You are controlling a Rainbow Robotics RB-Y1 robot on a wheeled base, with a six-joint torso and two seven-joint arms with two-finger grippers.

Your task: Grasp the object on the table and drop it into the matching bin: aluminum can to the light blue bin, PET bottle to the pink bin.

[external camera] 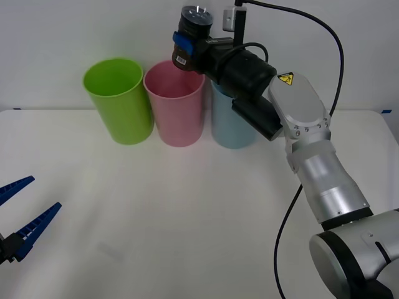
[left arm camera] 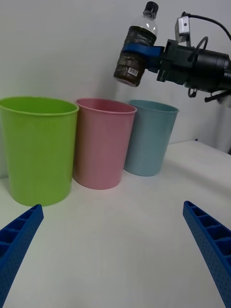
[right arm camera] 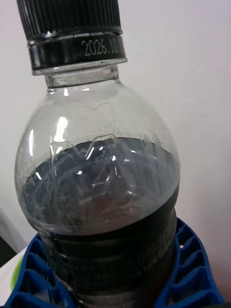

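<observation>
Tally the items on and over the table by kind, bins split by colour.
Lime green bin: 1
Pink bin: 1
Light blue bin: 1
PET bottle, held above the bins by the right gripper: 1
Total: 4
The left gripper waits open near the table edge.

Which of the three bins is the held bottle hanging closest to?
The pink bin, the middle one: the right claw holds the bottle just above its rim, with the green bin and light blue bin flanking it.
</observation>
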